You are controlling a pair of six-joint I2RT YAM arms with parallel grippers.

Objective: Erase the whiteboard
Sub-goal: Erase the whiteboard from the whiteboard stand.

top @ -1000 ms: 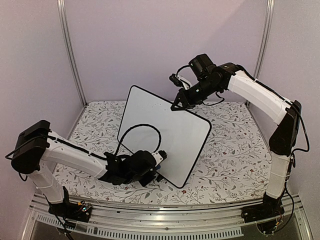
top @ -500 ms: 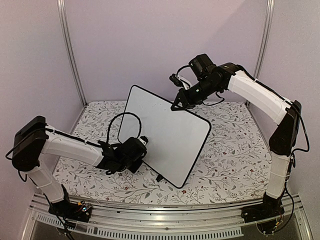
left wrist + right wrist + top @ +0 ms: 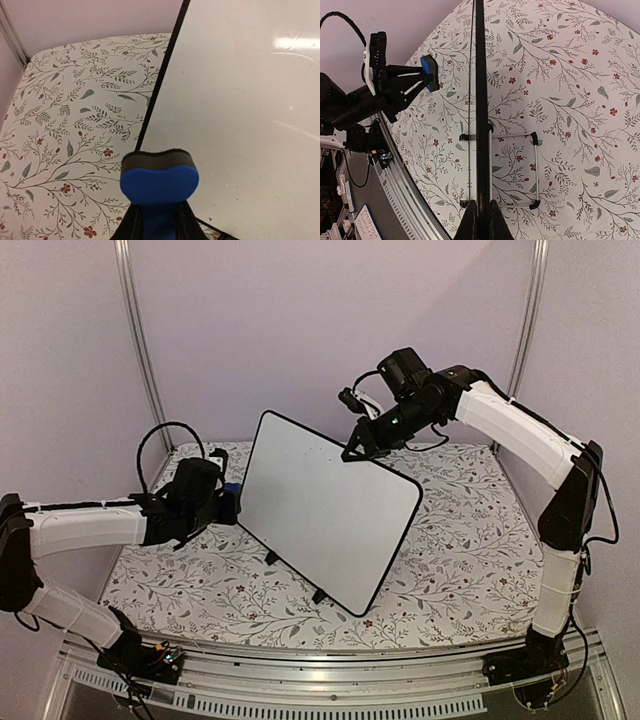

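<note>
Whiteboard [image 3: 330, 510] stood at mid-frame, gripped at its top edge, eraser held by its left side.
Lower left in the top view, the left gripper [image 3: 228, 502] is seen clenched on a blue eraser [image 3: 159, 177], which is held near the board's left rim and is shown apart from it in the right wrist view. The board is propped tilted on small black feet [image 3: 271, 558] on the floral table [image 3: 470, 540]. Further back, at the board's upper edge, the right gripper [image 3: 480, 220] is clamped on the black rim.
</note>
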